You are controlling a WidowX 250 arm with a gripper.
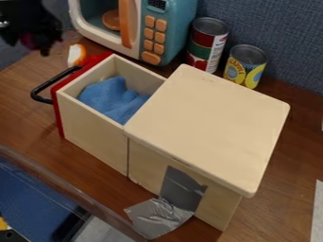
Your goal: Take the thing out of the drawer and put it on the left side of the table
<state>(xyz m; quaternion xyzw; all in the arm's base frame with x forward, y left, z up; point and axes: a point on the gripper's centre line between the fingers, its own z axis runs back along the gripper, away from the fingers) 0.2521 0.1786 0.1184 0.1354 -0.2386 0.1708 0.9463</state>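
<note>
The black gripper (37, 40) hangs at the upper left corner, above and to the left of the open drawer. A wooden drawer (95, 134) with a red front and black handle stands pulled out of its wooden box, toward the left. Inside it lies a crumpled blue cloth (110, 98), with the gripper apart from it. Brown wood shows on the left side of the table (22, 106), beside the handle.
The box's flat lid (211, 123) rises right of the drawer. Behind stand a toy microwave (142, 33) and two cans, one red and green (207, 45), one yellow (245, 66). An orange-and-white object (77, 55) sits behind the handle. Grey tape (161, 217) hangs from the box's front.
</note>
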